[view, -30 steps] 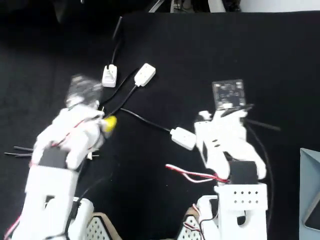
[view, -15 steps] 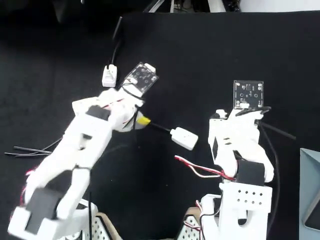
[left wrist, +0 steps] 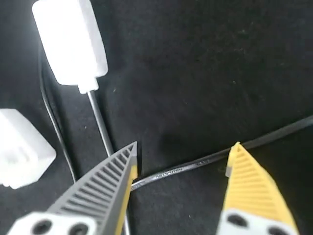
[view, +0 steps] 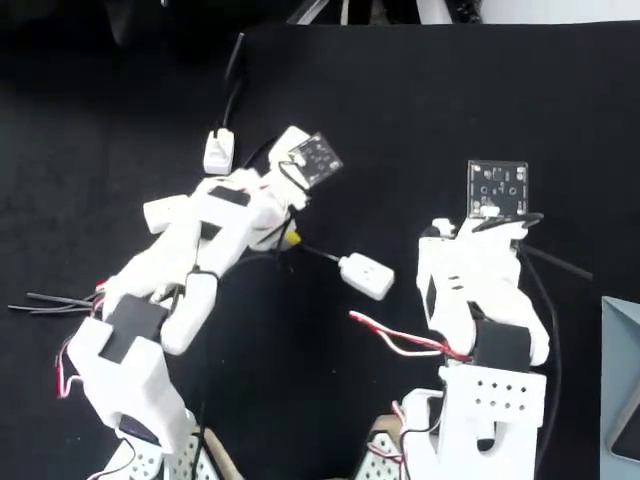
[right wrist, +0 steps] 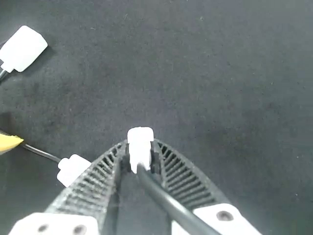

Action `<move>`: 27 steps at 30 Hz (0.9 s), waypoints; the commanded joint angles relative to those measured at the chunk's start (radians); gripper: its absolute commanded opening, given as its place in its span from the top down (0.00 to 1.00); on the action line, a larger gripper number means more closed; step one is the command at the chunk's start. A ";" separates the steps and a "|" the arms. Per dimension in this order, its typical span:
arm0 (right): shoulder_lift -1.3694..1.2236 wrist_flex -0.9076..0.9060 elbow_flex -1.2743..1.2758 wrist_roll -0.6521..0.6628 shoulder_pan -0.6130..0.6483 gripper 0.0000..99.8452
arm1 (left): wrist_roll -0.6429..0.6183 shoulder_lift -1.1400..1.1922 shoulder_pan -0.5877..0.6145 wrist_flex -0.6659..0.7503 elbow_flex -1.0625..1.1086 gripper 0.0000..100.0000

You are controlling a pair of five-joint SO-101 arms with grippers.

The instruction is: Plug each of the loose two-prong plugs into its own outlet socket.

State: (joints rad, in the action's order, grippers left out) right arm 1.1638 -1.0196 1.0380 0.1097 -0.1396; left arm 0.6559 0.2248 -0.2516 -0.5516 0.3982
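Observation:
My left gripper [left wrist: 185,147] is open just above the black cloth, its grey and yellow fingers either side of a thin black cable [left wrist: 195,164]. Just beyond it lies a white outlet socket [left wrist: 71,41] with its own cable, and a white socket block [left wrist: 22,147] sits to one side. In the high view this gripper [view: 287,236] is near the table's middle, between the two far white pieces [view: 218,150] and a nearer white outlet socket. My right gripper [right wrist: 140,143] is shut on a small white plug [right wrist: 140,142] with a thick black cable, held above bare cloth.
The table is covered in black cloth [view: 450,90]. A black cable runs from near the far edge [view: 235,60] to one white piece. Red and white wires [view: 390,345] hang off the right arm [view: 470,285]. A grey object [view: 620,370] sits at the right edge.
The left arm swung from the left side toward the middle and farther out, ending over the cable by the white outlet sockets. The right arm shifted slightly right, then held still with its plug.

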 commanded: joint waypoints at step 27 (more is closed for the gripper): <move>0.013 0.014 -0.005 0.008 -0.012 0.99 | -0.002 -0.338 -0.079 -0.301 0.077 0.71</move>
State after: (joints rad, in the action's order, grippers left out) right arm 1.1638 -1.0196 1.0380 0.1097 -0.1396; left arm 0.7848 -0.0652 -0.2777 -0.9413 0.4703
